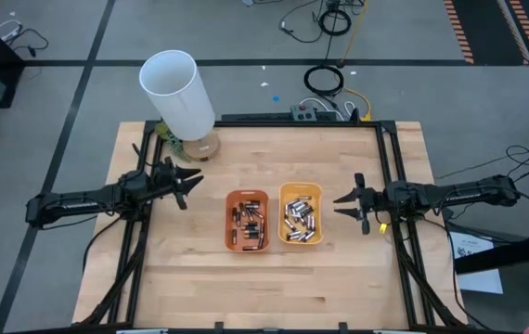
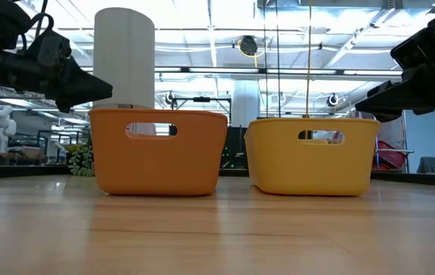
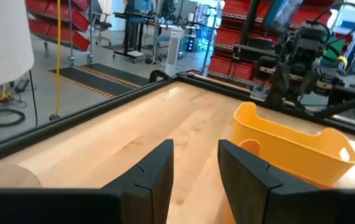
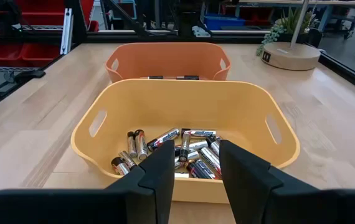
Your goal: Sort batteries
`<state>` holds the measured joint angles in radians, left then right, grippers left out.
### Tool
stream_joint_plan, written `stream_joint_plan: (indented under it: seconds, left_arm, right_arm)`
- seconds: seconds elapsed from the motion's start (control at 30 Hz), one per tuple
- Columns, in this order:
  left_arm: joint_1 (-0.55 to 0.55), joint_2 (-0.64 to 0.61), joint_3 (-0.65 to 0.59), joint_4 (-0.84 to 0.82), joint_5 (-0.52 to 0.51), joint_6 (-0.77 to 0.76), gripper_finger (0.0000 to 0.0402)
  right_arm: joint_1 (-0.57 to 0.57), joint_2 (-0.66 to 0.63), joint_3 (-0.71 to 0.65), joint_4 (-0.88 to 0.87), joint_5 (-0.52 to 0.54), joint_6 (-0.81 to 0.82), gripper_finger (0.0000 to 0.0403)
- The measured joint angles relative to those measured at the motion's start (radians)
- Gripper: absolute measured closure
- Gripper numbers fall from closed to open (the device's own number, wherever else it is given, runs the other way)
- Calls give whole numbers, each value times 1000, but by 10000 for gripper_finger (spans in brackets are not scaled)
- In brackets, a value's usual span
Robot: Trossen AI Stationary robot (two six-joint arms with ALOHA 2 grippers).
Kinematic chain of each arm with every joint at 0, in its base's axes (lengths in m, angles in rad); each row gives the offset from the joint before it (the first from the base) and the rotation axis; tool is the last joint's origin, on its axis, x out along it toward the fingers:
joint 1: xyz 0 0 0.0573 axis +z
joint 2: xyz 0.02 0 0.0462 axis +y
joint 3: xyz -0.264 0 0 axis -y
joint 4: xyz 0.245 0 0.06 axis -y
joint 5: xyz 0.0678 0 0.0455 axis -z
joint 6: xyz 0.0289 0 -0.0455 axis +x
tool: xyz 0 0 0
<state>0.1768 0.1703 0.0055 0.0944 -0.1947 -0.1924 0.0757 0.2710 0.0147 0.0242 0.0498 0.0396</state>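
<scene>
Your left claw (image 1: pixel 188 183) and right claw (image 1: pixel 346 205) both hover empty, fingers apart, flanking the trays. Batteries (image 4: pixel 168 152) sit in the yellow tray (image 1: pixel 301 193) and orange tray (image 1: pixel 247 197).

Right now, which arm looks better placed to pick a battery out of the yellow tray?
Probably the right. Its open end effector sits beside the yellow tray and faces the batteries. The left end effector has the orange tray in between.

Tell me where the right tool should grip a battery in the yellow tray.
Probably from above, across the middle of a battery lying flat on top of the pile in the yellow tray. The tray's walls block side approaches; the open right tool already faces it.
</scene>
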Motion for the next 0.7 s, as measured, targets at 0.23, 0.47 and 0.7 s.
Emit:
stream_joint_plan:
  seconds: [0.23,0.47,0.7]
  left_arm:
    - [0,0,0,0,2,18,267]
    - [0,0,0,0,3,18,267]
    - [0,0,0,0,3,17,267]
  right_arm:
    - [0,0,0,0,0,0,286]
    - [0,0,0,0,1,0,286]
    - [0,0,0,1,1,0,286]
